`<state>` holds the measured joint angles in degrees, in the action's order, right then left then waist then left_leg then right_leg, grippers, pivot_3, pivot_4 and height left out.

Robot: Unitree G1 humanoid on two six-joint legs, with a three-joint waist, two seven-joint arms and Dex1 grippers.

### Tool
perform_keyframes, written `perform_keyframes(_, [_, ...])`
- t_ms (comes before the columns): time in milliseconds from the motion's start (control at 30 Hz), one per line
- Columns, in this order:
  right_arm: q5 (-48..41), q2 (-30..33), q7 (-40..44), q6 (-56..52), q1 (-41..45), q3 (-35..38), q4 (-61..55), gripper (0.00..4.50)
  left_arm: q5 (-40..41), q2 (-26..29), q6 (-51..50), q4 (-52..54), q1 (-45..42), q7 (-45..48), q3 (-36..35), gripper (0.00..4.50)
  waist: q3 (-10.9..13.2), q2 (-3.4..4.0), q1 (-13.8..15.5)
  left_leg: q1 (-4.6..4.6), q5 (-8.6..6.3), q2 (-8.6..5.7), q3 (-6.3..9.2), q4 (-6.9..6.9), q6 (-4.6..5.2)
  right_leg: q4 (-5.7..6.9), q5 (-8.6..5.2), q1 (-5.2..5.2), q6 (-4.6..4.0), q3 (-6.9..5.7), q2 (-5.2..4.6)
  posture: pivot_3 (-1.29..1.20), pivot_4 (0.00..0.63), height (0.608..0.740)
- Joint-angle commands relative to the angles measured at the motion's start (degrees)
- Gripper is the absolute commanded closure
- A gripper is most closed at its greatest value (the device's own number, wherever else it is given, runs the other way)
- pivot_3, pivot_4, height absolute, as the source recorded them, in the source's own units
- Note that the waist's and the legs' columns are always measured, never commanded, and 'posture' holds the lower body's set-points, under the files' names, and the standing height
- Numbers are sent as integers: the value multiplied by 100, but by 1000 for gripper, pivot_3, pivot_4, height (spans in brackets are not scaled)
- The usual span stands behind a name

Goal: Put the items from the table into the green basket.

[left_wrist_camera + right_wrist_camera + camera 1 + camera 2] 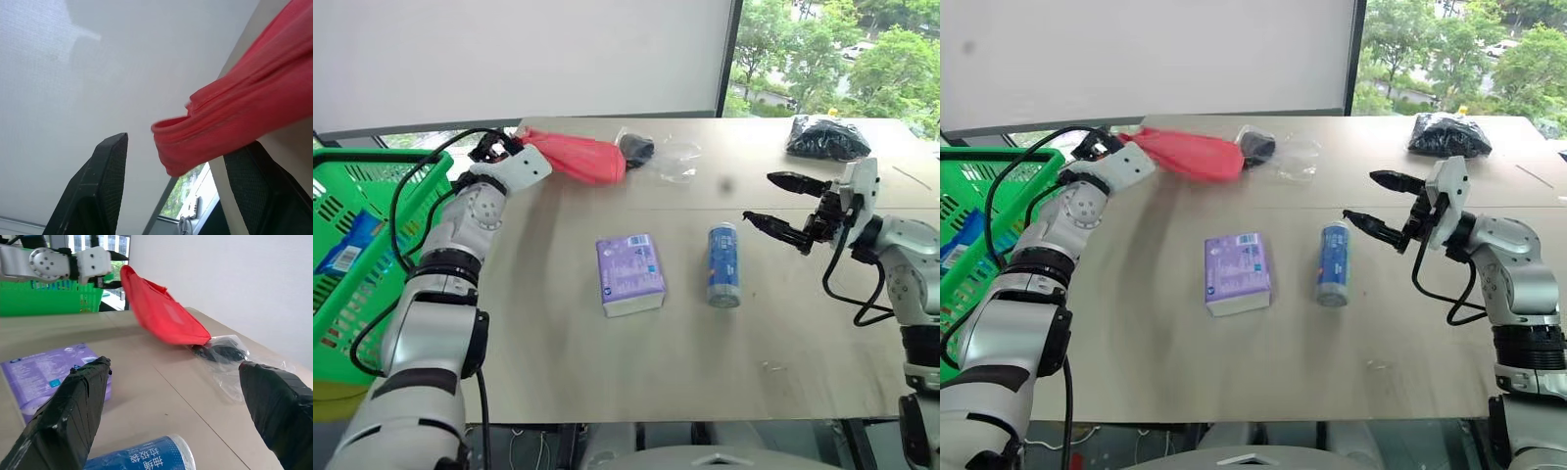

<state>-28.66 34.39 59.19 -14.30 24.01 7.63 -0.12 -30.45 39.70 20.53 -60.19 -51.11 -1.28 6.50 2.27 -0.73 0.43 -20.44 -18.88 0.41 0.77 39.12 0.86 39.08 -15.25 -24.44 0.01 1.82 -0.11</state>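
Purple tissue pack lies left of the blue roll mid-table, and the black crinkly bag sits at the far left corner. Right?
Not quite. The black crinkly bag sits at the far right corner, as the left eye view shows. The tissue pack does lie left of the blue roll.

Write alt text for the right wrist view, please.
The open right gripper faces across the table toward a red pouch beside the left gripper, near the green basket. A purple tissue pack and blue roll lie close by.
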Motion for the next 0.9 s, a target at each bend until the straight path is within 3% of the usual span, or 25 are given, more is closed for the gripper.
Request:
perform_keyframes(33, [10, 8, -121, 68, 1, 62, -254, 0, 547, 219, 437, 555, 507, 241, -287, 1299, -3, -1, -12, -22, 0, -1, -1, 12, 0, 14, 0, -25, 0, 1, -3, -23, 0, 740])
perform_keyframes(233, [36, 131, 11, 118, -157, 72, -204, 0, 1739, 377, 98, 2644, 1901, 1316, -917, 1299, -3, -1, -60, -30, 2, -2, -5, 27, -3, 61, 0, -46, -1, 4, -11, -22, 0, 740])
perform_keyframes(533, [25, 93, -123, 187, -537, 139, -416, 0, 2887, 203, -3212, 6478, 4646, 2472, -1801, 1299, -52, 8, -135, -11, -13, 4, -21, 27, 24, 76, 0, -37, -1, 24, -6, -21, 0, 740])
perform_keyframes(767, [68, 299, 99, 254, -704, 126, -364, 0, 6157, -1729, -7245, 9250, 4635, 1878, -2479, 1299, -80, -15, 3, -10, -15, 3, -8, 45, 26, 73, 1, -13, 1, 9, -9, -35, 0, 740])
perform_keyframes(900, [-84, 456, 335, 58, -865, 103, -487, 0, 6703, -2233, -8408, 9778, 4839, 1336, -2402, 1299, -92, -2, -48, -3, -14, 5, -14, 42, 26, 73, 1, -12, 1, 23, 4, -40, 0, 740])
